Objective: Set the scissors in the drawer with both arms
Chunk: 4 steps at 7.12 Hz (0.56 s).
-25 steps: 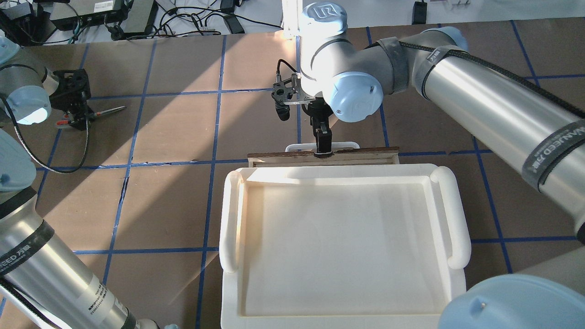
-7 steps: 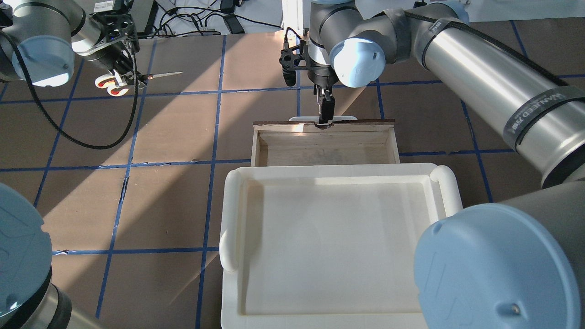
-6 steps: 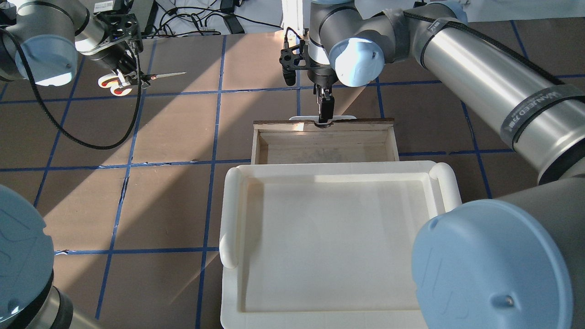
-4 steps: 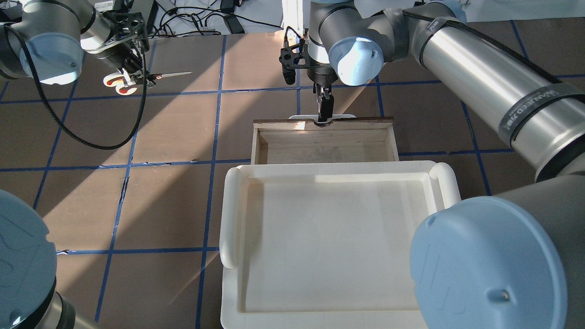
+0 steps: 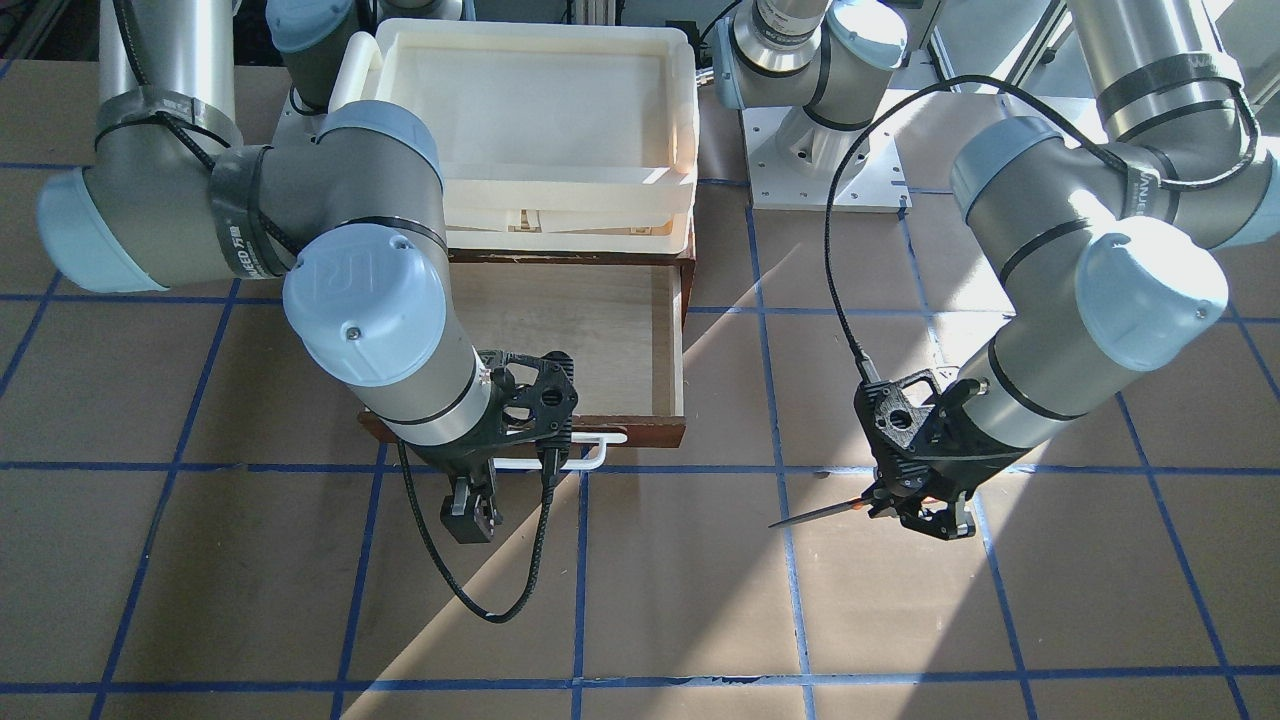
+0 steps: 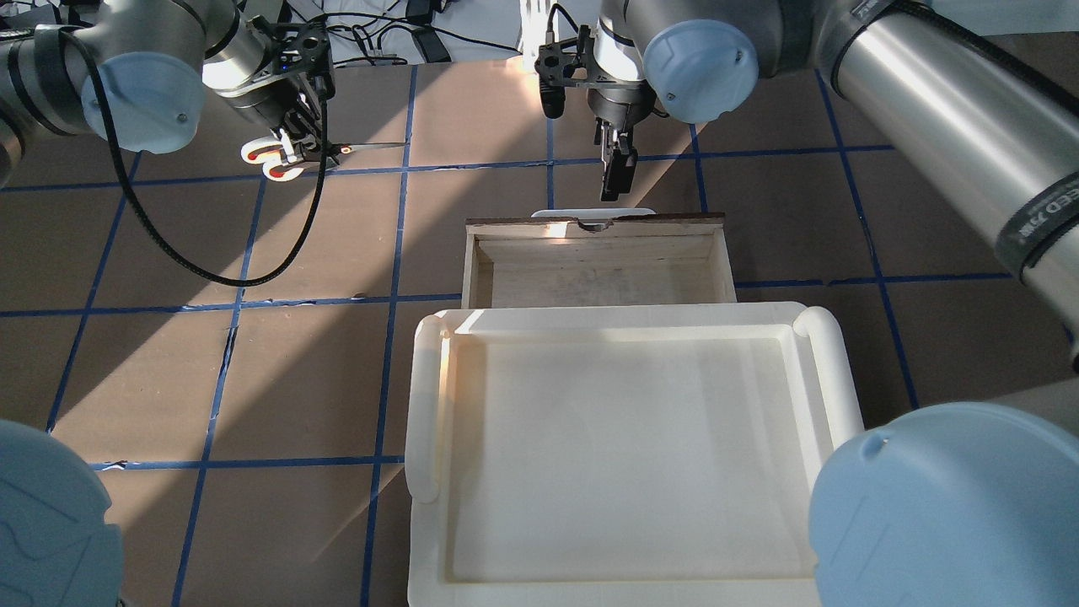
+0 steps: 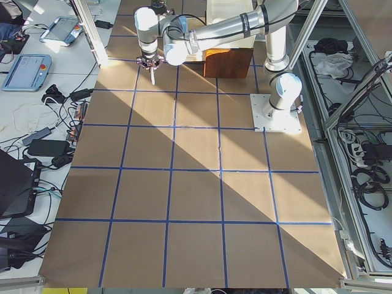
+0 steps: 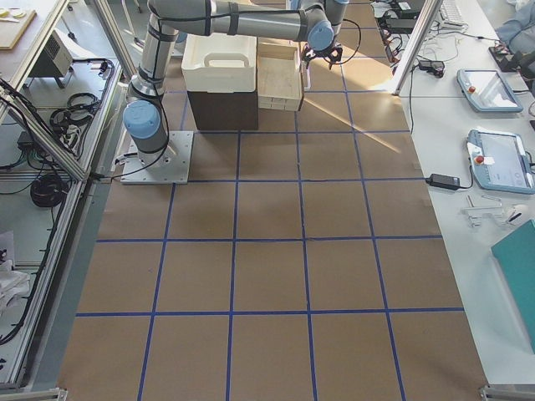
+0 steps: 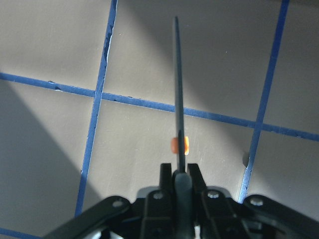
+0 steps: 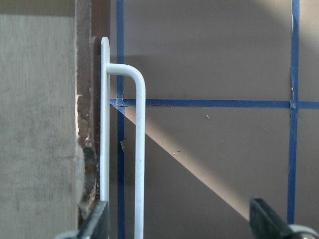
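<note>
While the drawer (image 6: pixel 674 222) sits pulled out from under the cream tray (image 6: pixel 832 371), the scissors (image 6: pixel 354 147) are outside it, well apart, pinched in the left gripper (image 6: pixel 302 145) above the table (image 6: pixel 295 379). The right gripper (image 6: pixel 615 181) is spread wide just past the white handle (image 6: pixel 556 212).

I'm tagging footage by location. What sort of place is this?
Likely a robotics lab: the left arm and right arm mounted at a tape-gridded table, teach pendants on a side bench.
</note>
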Motion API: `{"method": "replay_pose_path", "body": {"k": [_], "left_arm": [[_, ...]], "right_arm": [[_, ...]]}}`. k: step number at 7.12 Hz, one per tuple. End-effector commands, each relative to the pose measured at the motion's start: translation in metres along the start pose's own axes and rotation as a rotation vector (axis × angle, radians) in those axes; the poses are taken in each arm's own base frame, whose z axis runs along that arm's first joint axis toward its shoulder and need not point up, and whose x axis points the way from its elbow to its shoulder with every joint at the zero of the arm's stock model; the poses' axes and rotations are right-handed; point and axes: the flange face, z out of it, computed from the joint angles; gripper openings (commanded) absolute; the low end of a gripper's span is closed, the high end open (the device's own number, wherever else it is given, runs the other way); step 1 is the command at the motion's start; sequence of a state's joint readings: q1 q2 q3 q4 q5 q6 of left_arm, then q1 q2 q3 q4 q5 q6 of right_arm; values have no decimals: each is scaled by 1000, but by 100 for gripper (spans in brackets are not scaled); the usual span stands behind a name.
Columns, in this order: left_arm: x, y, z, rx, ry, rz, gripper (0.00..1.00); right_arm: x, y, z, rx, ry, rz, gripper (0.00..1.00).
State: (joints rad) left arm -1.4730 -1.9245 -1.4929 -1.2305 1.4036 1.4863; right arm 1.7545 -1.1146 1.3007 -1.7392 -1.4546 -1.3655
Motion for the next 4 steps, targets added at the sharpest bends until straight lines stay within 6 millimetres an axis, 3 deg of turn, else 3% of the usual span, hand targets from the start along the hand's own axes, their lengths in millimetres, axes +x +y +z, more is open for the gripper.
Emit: {"method": "replay_pose_path", "body": {"k": [1, 2, 3, 4], "left_arm": [[26, -42, 1, 4, 23, 53, 0], [41, -70, -1, 6, 24, 71, 0], [59, -100, -4, 13, 21, 116, 0], [78, -129, -5, 15, 23, 159, 0]], "right_arm": [[-18, 53, -71, 10, 52, 223, 100], [-36, 65, -86, -13, 37, 370, 100], [-43, 72, -95, -16, 49, 544, 100], [-47, 91, -110, -26, 77, 782, 100]]}}
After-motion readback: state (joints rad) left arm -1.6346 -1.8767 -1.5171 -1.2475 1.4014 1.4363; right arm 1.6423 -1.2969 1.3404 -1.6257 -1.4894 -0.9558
